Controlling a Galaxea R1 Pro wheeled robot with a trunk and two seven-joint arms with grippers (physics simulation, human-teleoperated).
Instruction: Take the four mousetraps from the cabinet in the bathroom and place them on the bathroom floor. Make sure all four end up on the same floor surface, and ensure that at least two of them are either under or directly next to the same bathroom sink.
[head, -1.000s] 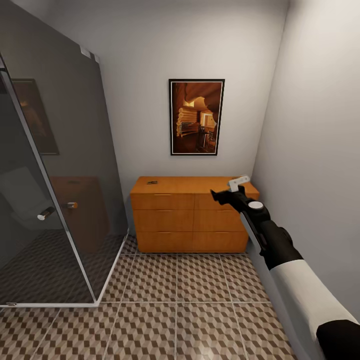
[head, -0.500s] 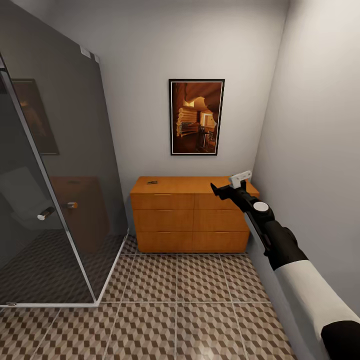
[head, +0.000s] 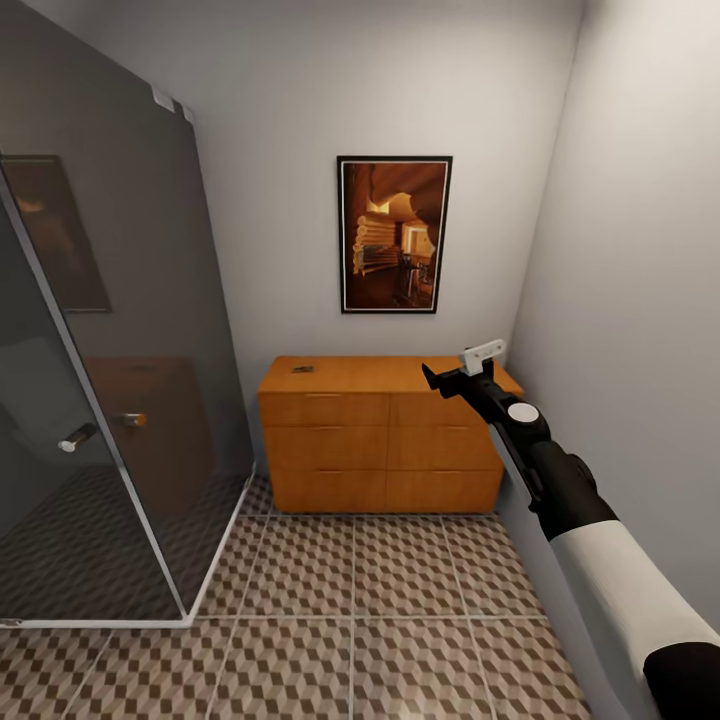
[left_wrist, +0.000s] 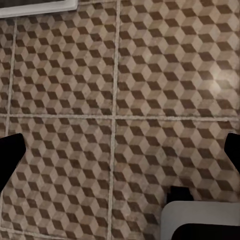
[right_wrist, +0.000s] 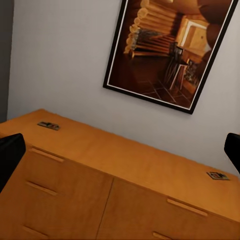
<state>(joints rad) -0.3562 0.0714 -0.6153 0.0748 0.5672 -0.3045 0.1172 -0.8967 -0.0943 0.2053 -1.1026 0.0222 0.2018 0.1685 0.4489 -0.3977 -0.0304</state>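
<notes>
The orange-brown cabinet (head: 380, 440) stands against the far wall, past the cube-patterned bathroom floor (head: 350, 590). One tiny mousetrap (head: 302, 369) lies on its top near the left end. In the right wrist view two mousetraps (right_wrist: 49, 125) (right_wrist: 218, 175) rest far apart on the cabinet top (right_wrist: 130, 160). My right gripper (head: 458, 373) hovers in front of the cabinet's right end, open and empty, its fingers (right_wrist: 10, 155) spread wide. My left gripper (left_wrist: 120, 155) hangs open over the floor tiles (left_wrist: 150, 75), holding nothing. The sink is out of view.
A dark glass shower enclosure (head: 100, 350) with a chrome handle (head: 78, 437) takes up the left side. A framed picture (head: 393, 233) hangs above the cabinet. The grey right wall (head: 640, 300) runs close beside my right arm. A pale robot part (left_wrist: 200, 220) sits below the left gripper.
The head camera has edged toward the cabinet, so the whole view shifted. My right gripper rose a little and stays open near the cabinet's right end.
</notes>
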